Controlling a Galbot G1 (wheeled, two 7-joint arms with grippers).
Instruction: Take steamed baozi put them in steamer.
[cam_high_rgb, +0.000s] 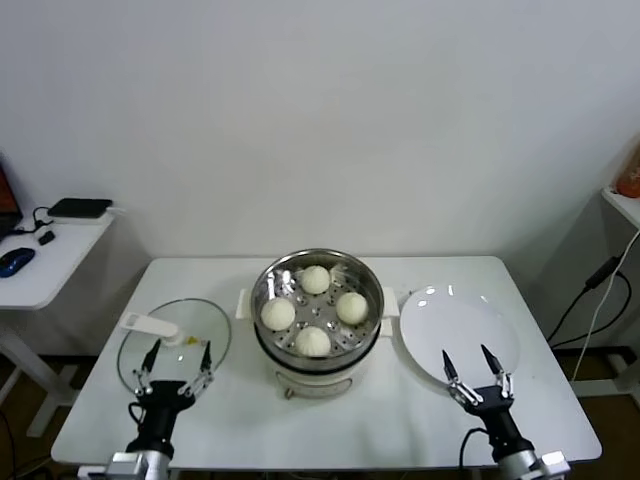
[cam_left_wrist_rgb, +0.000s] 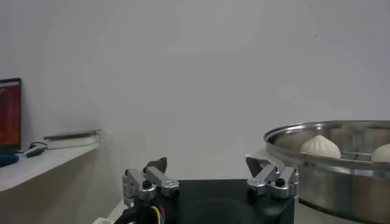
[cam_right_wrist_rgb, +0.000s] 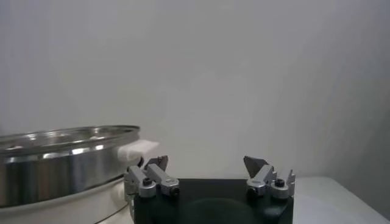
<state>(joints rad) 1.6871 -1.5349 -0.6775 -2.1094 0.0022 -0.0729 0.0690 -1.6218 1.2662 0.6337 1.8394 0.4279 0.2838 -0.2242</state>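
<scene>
The steamer (cam_high_rgb: 268, 280), a shiny steel basket on a white pot base, stands mid-table. Several cream-white baozi lie on its perforated floor; one (cam_high_rgb: 315, 279) is at the back, one (cam_high_rgb: 278, 314) on the left. My left gripper (cam_high_rgb: 178, 358) is open and empty at the front left, over the near edge of the glass lid. My right gripper (cam_high_rgb: 470, 360) is open and empty at the front right, over the near edge of the plate. In the left wrist view the left gripper (cam_left_wrist_rgb: 207, 164) stands beside the steamer (cam_left_wrist_rgb: 341, 176) with a baozi (cam_left_wrist_rgb: 319, 145) showing. In the right wrist view the right gripper (cam_right_wrist_rgb: 206, 161) is beside the steamer (cam_right_wrist_rgb: 61, 164).
A round glass lid with a white handle (cam_high_rgb: 172, 345) lies left of the steamer. A flat white plate (cam_high_rgb: 450, 320) lies right of it. A side desk (cam_high_rgb: 45, 260) with a mouse and cables stands far left. A shelf and cables (cam_high_rgb: 610, 270) are at the right.
</scene>
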